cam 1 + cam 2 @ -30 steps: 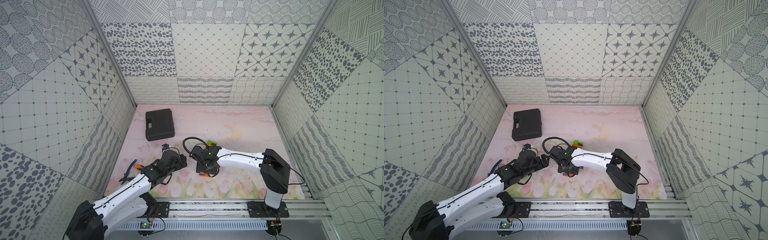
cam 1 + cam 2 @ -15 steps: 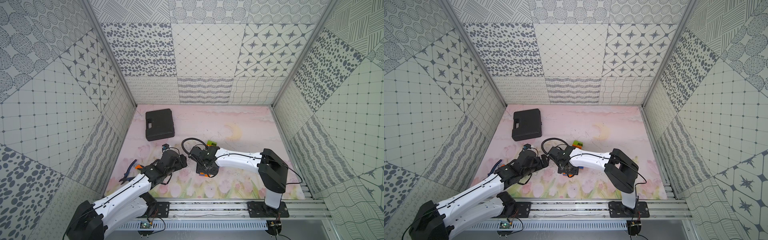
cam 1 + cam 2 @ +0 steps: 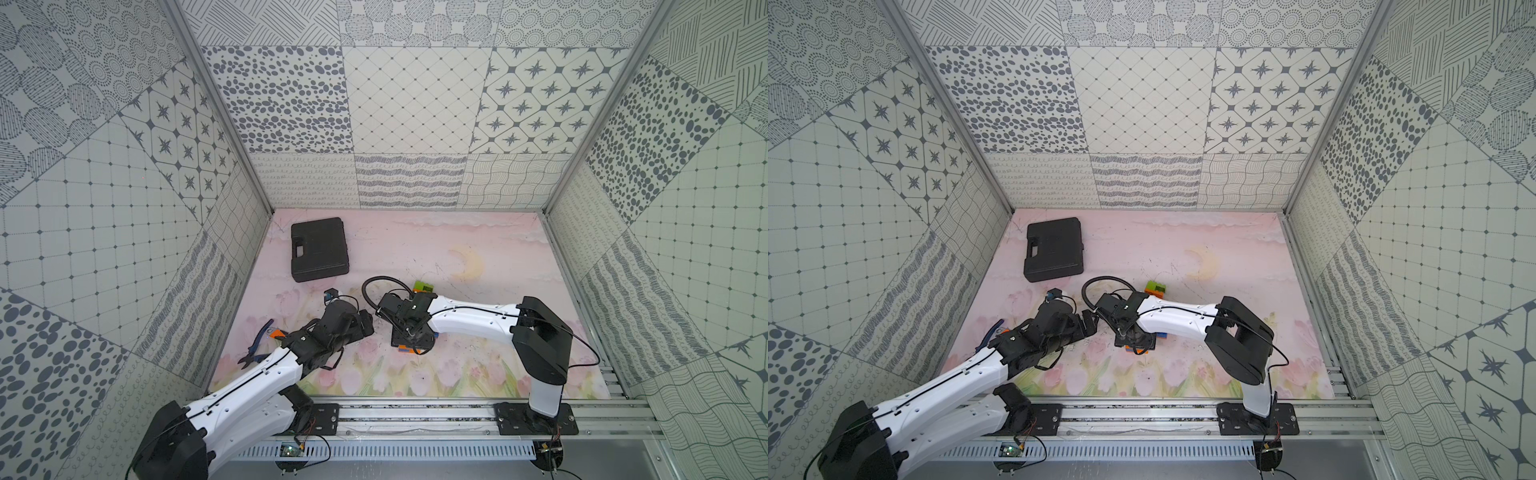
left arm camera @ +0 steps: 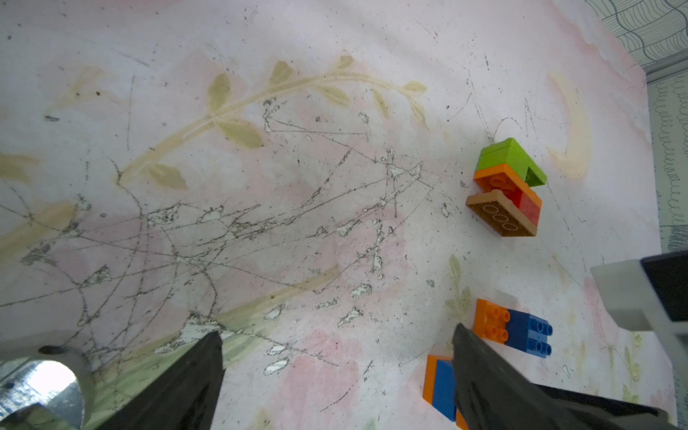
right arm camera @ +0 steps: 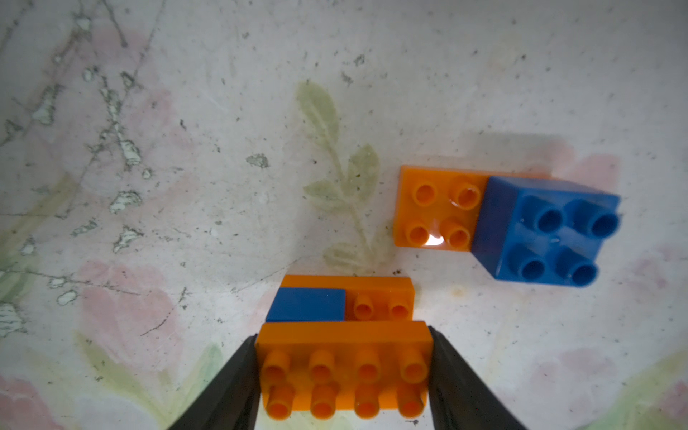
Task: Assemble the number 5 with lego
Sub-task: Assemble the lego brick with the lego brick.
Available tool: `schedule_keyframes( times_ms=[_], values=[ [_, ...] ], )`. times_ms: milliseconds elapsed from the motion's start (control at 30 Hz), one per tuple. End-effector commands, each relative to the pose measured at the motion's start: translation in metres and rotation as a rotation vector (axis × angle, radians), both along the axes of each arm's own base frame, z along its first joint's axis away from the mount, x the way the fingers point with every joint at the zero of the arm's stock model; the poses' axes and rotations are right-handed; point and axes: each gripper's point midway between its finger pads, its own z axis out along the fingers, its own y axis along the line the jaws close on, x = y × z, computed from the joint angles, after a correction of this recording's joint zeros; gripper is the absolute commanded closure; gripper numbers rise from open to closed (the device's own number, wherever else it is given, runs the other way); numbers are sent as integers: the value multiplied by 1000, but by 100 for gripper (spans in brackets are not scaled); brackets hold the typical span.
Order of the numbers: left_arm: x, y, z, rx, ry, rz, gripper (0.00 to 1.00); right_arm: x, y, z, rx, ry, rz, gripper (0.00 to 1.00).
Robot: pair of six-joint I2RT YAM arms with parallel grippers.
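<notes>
The right wrist view shows the grip from close. The right tool [image 5: 342, 337] presses its two black fingers [image 5: 231, 376] on the short ends of an orange oblong brick [image 5: 344, 372], with the studs facing the camera. Directly behind this brick is a second orange brick [image 5: 379, 298] that carries a blue square [image 5: 307, 305]. If the held brick touches it, I cannot tell. An orange-and-blue pair [image 5: 506, 219] lies near them, apart, flat on the desk [image 5: 186, 149].

The left wrist view adds a brick cluster [image 4: 506, 186] of green, orange, red and brown, which lies on its side. It is well apart from the left tool [image 4: 337, 331], whose jaws stand wide with only bare desk between them. One of its fingers hides a part of the orange and blue piece below it.

In both top views the right tool covers the bricks under it, and only small edges of orange and blue are visible. The green end of the cluster shows just beyond the right wrist. A black case [image 3: 318, 249] lies far back on the left side, and a pair of pliers [image 3: 255, 345] lies beside the left arm. Both are well apart from the bricks.
</notes>
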Motion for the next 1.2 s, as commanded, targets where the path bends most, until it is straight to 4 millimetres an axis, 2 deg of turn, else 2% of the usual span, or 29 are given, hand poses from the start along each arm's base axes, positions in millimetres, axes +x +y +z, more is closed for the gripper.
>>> schedule_keyframes(
  times_ms=[0,133,467,733,1167],
  values=[
    [-3,2,-2,11,18,-2,1,-9,-18,-37,-112,66,4,49],
    [-3,3,-3,12,20,1,1,-12,-24,-45,-153,95,19,50],
    [-4,4,-5,15,29,7,1,-16,-22,-57,-175,136,38,50],
    [-5,6,-7,15,35,17,1,-26,-26,-77,-148,183,15,50],
    [-5,8,-7,22,41,30,1,-21,-26,-74,-184,164,44,50]
  ],
)
